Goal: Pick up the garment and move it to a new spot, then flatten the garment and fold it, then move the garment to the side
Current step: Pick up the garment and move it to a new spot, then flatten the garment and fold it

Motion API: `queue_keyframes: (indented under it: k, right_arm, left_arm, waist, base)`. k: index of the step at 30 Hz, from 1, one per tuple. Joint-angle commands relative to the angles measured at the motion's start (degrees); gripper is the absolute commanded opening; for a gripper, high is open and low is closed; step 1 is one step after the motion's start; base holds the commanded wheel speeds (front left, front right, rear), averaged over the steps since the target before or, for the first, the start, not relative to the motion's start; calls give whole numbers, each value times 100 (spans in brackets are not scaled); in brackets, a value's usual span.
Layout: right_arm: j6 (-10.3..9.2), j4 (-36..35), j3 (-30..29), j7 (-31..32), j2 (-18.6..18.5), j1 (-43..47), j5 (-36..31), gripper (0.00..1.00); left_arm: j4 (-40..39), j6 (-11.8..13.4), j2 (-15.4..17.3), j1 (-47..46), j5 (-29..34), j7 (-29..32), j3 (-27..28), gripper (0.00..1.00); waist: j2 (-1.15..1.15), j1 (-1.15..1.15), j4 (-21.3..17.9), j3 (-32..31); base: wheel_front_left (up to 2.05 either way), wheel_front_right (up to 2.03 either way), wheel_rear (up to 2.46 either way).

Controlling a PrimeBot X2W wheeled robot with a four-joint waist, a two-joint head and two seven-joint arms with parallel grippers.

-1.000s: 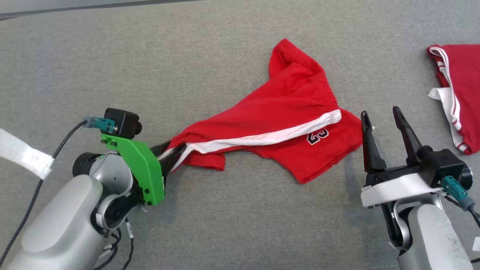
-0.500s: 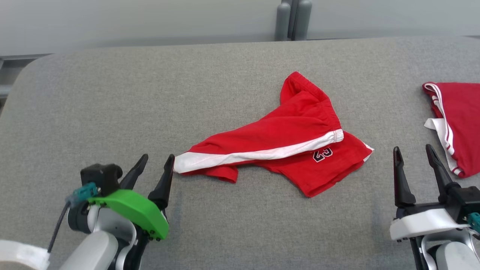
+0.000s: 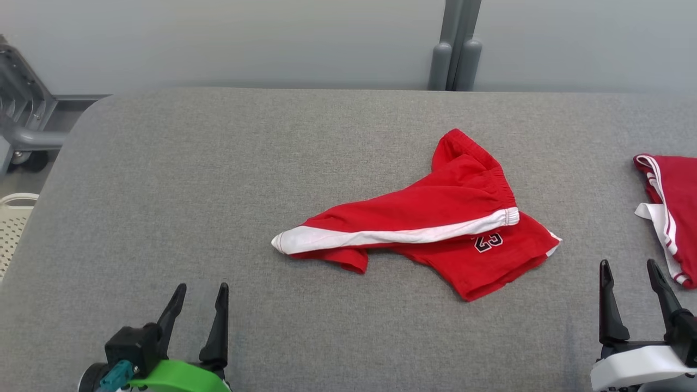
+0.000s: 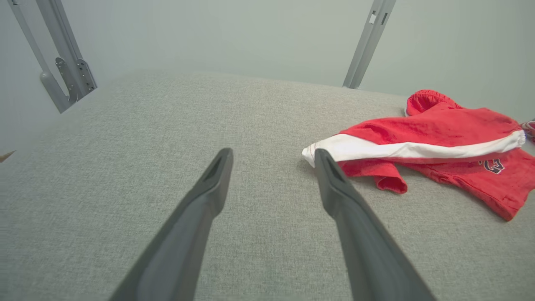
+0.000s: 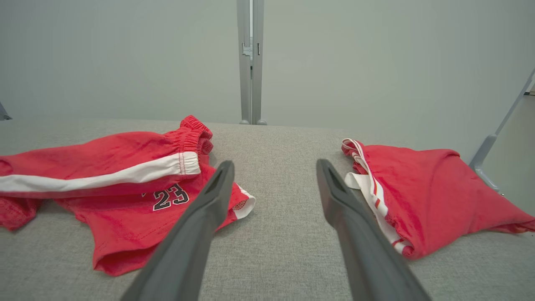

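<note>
shorts point(image 3: 430, 228) lie crumpled on the grey pad point(image 3: 218, 163), free of both tools. the left gripper point(image 3: 202, 287) hangs left of and nearer than the shorts' white-tipped end, fingers spread wide and empty. the right gripper point(image 3: 627, 264) hangs right of the shorts' numbered hem, likewise spread and empty.

the shorts look set down, so flattening seems the step in hand. the next move likely calls for pinching two corners of the shorts and drawing them apart, since the top layer lies twisted across the leg below.

the cloth is soft red knit, limp and creased, with a white stripe point(image 3: 392, 237), a gathered elastic waistband point(image 3: 498, 179) and a stitched number point(image 3: 488, 241). the pad is coarse woven fabric. a second red top point(image 3: 672, 207) sits well right of the shorts.
</note>
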Motion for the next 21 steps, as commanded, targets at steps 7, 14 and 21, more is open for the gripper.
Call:
queue_keyframes:
  k: [7, 14, 21]
  right_arm:
    - [-2, 230, 92, -24, 3, 152, -103, 100]
    - [-2, 208, 5, -24, 11, 221, -81, 100]
    - [-2, 144, -108, -24, 25, 317, -130, 100]
  left_arm:
    - [-181, -518, -204, 648, 649, -45, 832, 100]
    - [69, -1214, -666, 975, 1423, -48, 1590, 100]
    - [322, -1672, -1129, 995, 1899, -48, 2056, 100]
  waist:
    - [0, 0, 88, -160]
    - [0, 0, 90, -274]
    - [0, 0, 114, -377]
  base:
    - [0, 0, 0]
    - [0, 0, 0]
    - [0, 0, 0]
